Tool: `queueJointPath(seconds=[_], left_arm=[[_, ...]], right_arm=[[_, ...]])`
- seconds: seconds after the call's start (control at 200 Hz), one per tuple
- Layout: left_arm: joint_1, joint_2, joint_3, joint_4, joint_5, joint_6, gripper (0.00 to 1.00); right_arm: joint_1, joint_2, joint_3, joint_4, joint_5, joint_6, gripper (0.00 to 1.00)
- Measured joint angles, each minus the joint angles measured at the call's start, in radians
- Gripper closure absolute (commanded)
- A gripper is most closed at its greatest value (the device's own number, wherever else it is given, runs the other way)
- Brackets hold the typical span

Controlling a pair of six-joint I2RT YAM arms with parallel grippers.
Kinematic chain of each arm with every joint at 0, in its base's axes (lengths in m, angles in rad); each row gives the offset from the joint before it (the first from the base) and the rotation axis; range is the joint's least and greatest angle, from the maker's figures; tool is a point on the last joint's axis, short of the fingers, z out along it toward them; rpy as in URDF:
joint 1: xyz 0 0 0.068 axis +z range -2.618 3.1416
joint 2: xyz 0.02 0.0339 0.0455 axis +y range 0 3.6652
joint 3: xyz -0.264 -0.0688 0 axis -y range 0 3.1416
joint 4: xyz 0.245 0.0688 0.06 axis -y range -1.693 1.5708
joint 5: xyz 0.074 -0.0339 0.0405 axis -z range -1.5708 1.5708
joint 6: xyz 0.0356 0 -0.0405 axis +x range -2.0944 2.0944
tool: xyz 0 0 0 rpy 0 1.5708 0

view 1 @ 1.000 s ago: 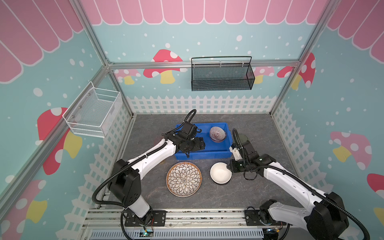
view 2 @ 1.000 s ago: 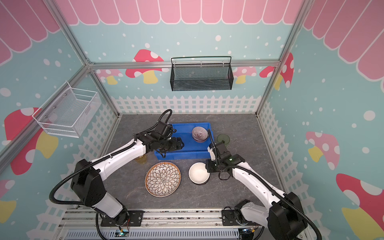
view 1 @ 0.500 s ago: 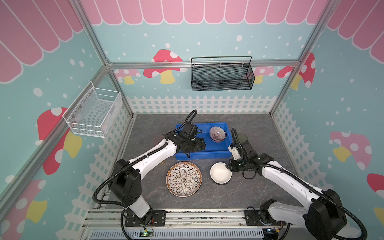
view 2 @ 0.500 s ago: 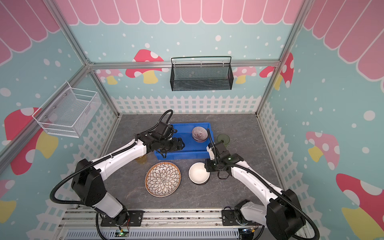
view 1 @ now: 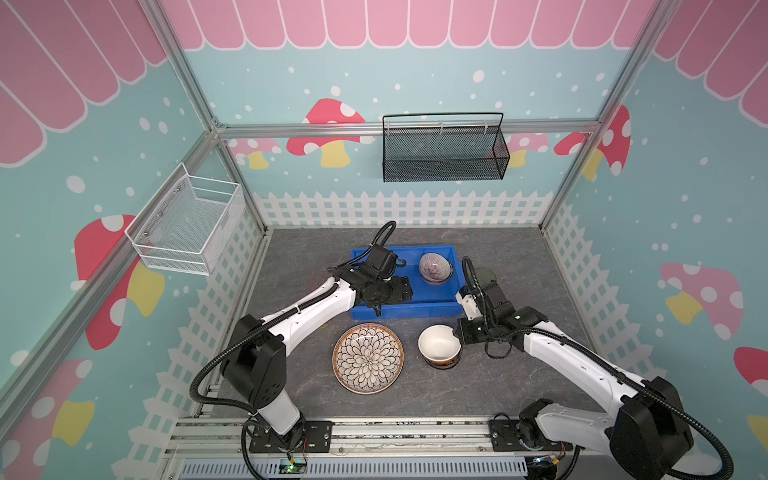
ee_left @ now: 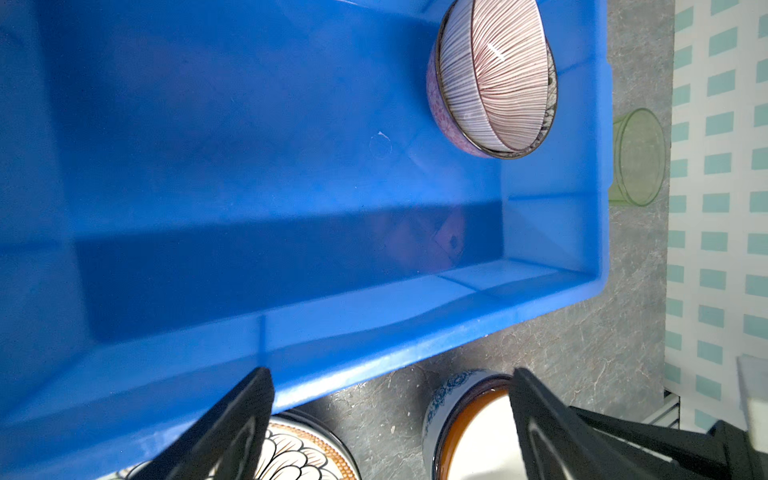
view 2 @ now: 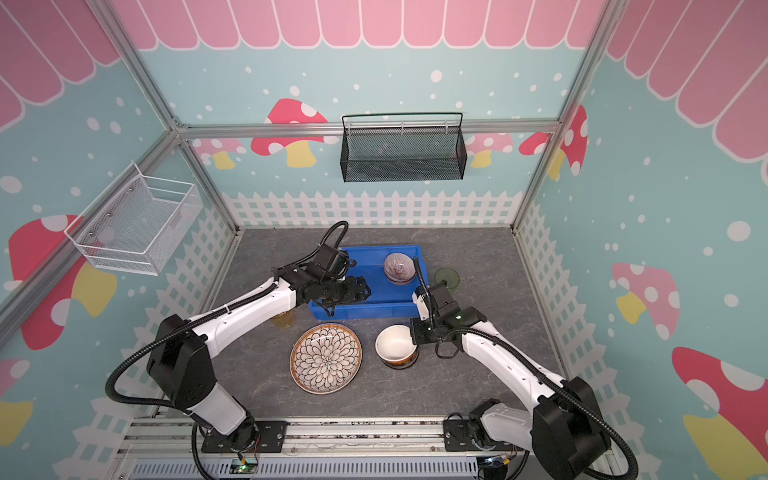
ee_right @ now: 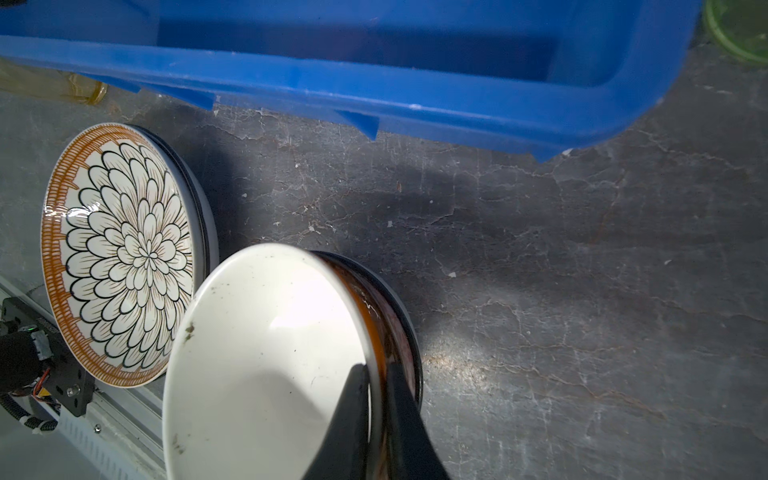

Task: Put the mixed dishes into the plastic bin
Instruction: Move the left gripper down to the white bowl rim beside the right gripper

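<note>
My right gripper (ee_right: 376, 369) pinches the white-lined bowl (ee_right: 257, 332) at its 3 o'clock rim, one finger inside, ready to lift it into the blue bin (view 1: 415, 309) at 12 o'clock. My left gripper (ee_left: 390, 374) hangs wide open and empty over the bin's near wall. I can read no writing.
</note>
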Motion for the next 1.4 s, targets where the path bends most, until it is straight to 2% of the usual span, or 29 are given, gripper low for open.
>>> queueJointPath(seconds=[0.57, 1.01, 1.396], left_arm=[[-0.036, -0.012, -0.012, 0.002, 0.010, -0.011, 0.11], [-0.155, -0.214, -0.185, -0.027, 0.010, -0.097, 0.12], [-0.269, -0.201, -0.185, -0.023, 0.011, -0.159, 0.16]], right_arm=[[0.000, -0.042, 0.004, -0.024, 0.005, 0.000, 0.95], [0.000, -0.029, 0.074, -0.048, 0.008, 0.000, 1.00], [-0.001, -0.008, 0.095, -0.056, 0.011, -0.008, 1.00]])
